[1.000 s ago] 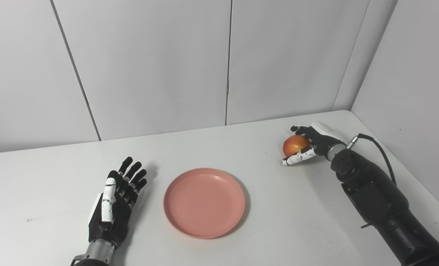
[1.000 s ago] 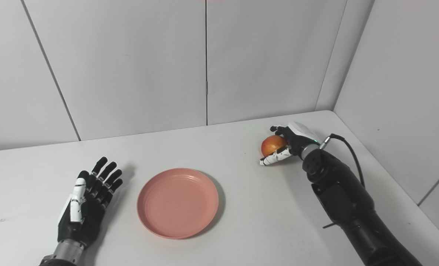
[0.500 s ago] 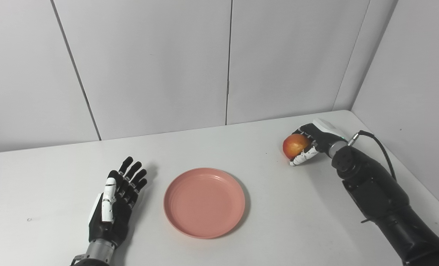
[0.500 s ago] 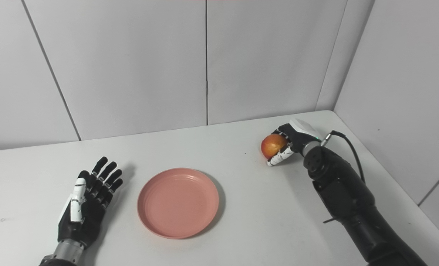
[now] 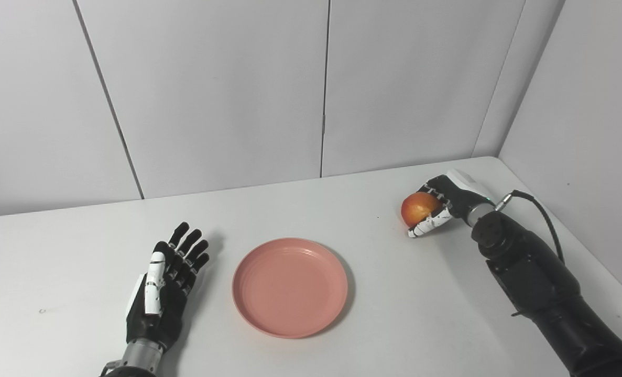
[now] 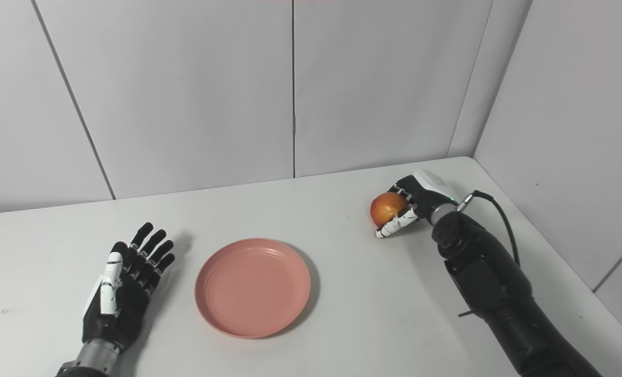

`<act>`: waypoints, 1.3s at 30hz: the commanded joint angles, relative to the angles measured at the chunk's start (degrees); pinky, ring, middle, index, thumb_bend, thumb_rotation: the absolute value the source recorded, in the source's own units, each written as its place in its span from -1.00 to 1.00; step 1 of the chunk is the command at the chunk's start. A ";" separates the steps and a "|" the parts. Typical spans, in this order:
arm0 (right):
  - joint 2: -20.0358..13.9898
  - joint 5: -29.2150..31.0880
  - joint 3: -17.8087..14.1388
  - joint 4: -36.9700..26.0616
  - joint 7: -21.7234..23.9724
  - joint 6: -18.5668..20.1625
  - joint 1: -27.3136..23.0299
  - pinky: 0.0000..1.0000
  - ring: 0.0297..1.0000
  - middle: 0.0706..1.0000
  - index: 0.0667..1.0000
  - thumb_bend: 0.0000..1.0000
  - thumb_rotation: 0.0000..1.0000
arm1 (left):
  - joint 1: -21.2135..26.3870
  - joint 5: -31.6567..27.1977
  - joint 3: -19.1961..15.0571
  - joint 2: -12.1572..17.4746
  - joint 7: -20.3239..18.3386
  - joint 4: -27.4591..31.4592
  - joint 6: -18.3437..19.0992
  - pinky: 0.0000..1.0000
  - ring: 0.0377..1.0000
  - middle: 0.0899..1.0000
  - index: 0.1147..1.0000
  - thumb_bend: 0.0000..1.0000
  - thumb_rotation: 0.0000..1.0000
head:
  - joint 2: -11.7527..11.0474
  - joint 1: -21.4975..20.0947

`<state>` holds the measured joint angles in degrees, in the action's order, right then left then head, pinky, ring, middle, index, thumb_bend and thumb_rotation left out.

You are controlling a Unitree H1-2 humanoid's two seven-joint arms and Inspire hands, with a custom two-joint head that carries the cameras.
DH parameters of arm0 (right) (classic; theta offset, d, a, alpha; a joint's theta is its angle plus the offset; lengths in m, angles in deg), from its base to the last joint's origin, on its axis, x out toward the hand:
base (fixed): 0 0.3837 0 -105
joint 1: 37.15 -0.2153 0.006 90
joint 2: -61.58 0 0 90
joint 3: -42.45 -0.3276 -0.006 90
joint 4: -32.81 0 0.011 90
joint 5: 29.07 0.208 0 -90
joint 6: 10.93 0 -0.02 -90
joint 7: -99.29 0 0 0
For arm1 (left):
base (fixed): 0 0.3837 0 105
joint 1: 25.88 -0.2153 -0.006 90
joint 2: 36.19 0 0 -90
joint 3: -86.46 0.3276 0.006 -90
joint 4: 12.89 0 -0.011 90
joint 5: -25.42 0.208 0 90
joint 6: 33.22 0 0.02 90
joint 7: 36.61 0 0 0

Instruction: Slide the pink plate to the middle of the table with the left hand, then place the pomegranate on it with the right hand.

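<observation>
Your round pink plastic plate [image 5: 290, 287] already sits mid-table, so the slide looks done. Your left hand [image 5: 165, 285] rests beside it, fingers spread and empty. Your right hand [image 5: 440, 205] grips the round orange-red pomegranate [image 5: 416, 207] near the table's far right corner; carrying it over to the plate remains.

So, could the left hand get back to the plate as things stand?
Probably yes. The left hand lies open on the table just left of the plate, with only bare tabletop between them. The right hand is far off, closed on the pomegranate.
</observation>
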<state>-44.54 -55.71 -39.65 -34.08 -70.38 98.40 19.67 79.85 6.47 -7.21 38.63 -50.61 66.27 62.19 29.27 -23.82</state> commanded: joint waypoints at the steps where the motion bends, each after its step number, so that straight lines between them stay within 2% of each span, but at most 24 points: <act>1: -1.35 0.29 -1.51 -2.44 -2.38 -2.01 -1.17 -0.21 -0.14 -0.05 -0.10 0.03 -0.74 | -1.09 0.96 0.35 -0.01 1.31 -0.89 1.96 0.86 0.81 0.83 0.80 -0.20 1.00 | -0.02 0.38; 7: -1.03 1.79 -4.01 -8.49 -3.00 -1.05 0.74 -0.18 -0.10 -0.03 -0.10 0.03 -0.74 | -1.15 1.55 0.69 -0.65 1.87 -0.69 1.91 0.86 0.81 0.83 0.81 -0.19 1.00 | 0.03 1.92; 9: -0.95 1.68 -4.26 -11.21 -2.87 -0.73 1.37 -0.03 0.05 0.07 -0.10 0.04 -0.73 | -1.19 1.76 0.86 -0.83 2.20 -0.40 2.14 0.86 0.82 0.83 0.81 -0.19 1.00 | 0.12 2.32; 12: -0.97 1.57 -4.31 -12.54 -2.75 -0.44 1.70 0.07 0.13 0.13 -0.10 0.04 -0.73 | -1.23 1.77 1.07 -0.89 2.49 -0.20 2.24 0.86 0.82 0.83 0.81 -0.19 1.00 | 0.12 2.32; 13: -0.71 1.50 -4.23 -14.60 -2.65 -0.44 1.85 -0.03 0.03 0.05 -0.10 0.03 -0.74 | -1.31 1.99 1.25 -1.01 2.86 0.02 2.32 0.86 0.82 0.83 0.80 -0.20 1.00 | 0.23 3.04; 17: 0.21 1.09 -3.85 -19.96 -2.26 0.03 2.09 -0.15 -0.08 -0.03 -0.10 0.03 -0.74 | -1.50 2.47 1.67 -1.32 3.64 0.57 2.59 0.86 0.82 0.83 0.81 -0.19 1.00 | 0.29 3.42; 23: 2.25 -0.23 -2.24 -27.17 -0.27 1.63 1.51 -0.11 -0.06 -0.02 -0.10 0.03 -0.74 | -1.68 3.02 2.41 -1.83 4.70 1.48 3.13 0.85 0.82 0.83 0.81 -0.20 1.00 | 0.64 5.37; 27: 3.22 -0.85 -1.68 -29.60 0.76 1.90 1.27 -0.08 -0.03 0.00 -0.10 0.03 -0.74 | -1.73 3.18 2.89 -1.95 4.83 1.34 2.57 0.85 0.82 0.82 0.80 -0.20 1.00 | 0.62 6.20; 30: 4.59 -1.74 -0.12 -32.21 1.68 1.89 0.96 -0.07 -0.01 0.01 -0.10 0.03 -0.73 | -1.80 3.81 3.15 -2.43 5.62 1.66 2.88 0.82 0.80 0.81 0.78 -0.18 1.00 | 0.75 7.54; 39: 9.94 -3.15 3.54 -34.93 2.94 0.42 0.04 -0.15 -0.07 -0.01 -0.10 0.03 -0.74 | -2.26 5.21 3.96 -3.65 6.39 2.48 2.90 0.81 0.78 0.81 0.79 -0.14 1.00 | 1.51 11.33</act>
<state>-34.42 -58.48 -35.68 -66.68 -67.07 100.68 22.96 78.91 10.92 -3.75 35.56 -45.16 68.62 62.71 30.50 -13.36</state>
